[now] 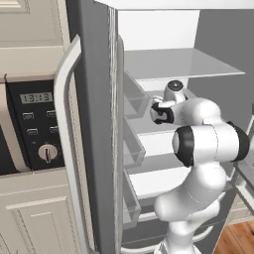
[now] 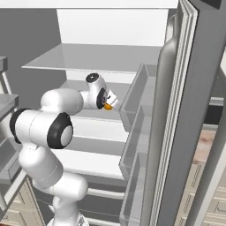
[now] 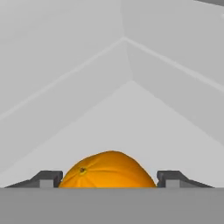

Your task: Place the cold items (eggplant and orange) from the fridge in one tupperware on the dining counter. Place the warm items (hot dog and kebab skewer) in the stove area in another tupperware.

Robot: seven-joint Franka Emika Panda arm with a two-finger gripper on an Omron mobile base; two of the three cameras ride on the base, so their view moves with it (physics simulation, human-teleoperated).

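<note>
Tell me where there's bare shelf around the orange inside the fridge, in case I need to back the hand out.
In the hand view the orange sits between the gripper fingertips, tight on both sides. Beyond it the white shelf runs bare to the fridge back corner. In the right base view the shelf stretch toward the door bins looks free.

Cream panelled cabinets (image 1: 30, 218) fill the left base view from eight to eleven o'clock. Set into them at nine o'clock is a black oven panel (image 1: 37, 124) with a digital clock, small buttons and a round knob. At five o'clock a patch of warm wooden floor (image 1: 238, 238) shows. In the right base view, more cream cabinet fronts (image 2: 207, 194) stand at four o'clock.
</note>
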